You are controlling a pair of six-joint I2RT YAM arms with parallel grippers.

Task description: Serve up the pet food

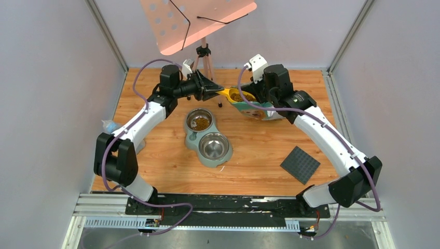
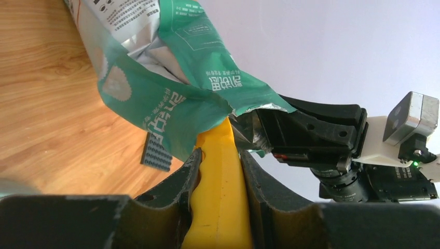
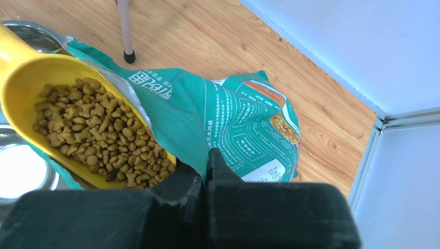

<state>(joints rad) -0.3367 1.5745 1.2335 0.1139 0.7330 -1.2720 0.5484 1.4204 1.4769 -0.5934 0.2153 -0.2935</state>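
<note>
My left gripper [image 1: 214,92] is shut on the handle of the yellow scoop [image 2: 220,187]. The scoop's cup [image 3: 31,78] sits at the mouth of the teal-green bag [image 3: 223,119] and is full of brown pet food [image 3: 93,129]. The scoop and bag also show in the top view, scoop [image 1: 234,95], bag [image 1: 262,110]. My right gripper [image 3: 206,163] is shut on the bag's top edge and holds it up. The double steel feeder [image 1: 207,136] stands in front of the bag. Its far bowl holds some pet food [image 1: 200,123]; its near bowl [image 1: 214,146] looks empty.
A dark studded square mat [image 1: 300,164] lies on the wooden table at the right front. A tripod [image 1: 204,58] with a pink perforated board stands at the back. Grey walls close in the left and right sides.
</note>
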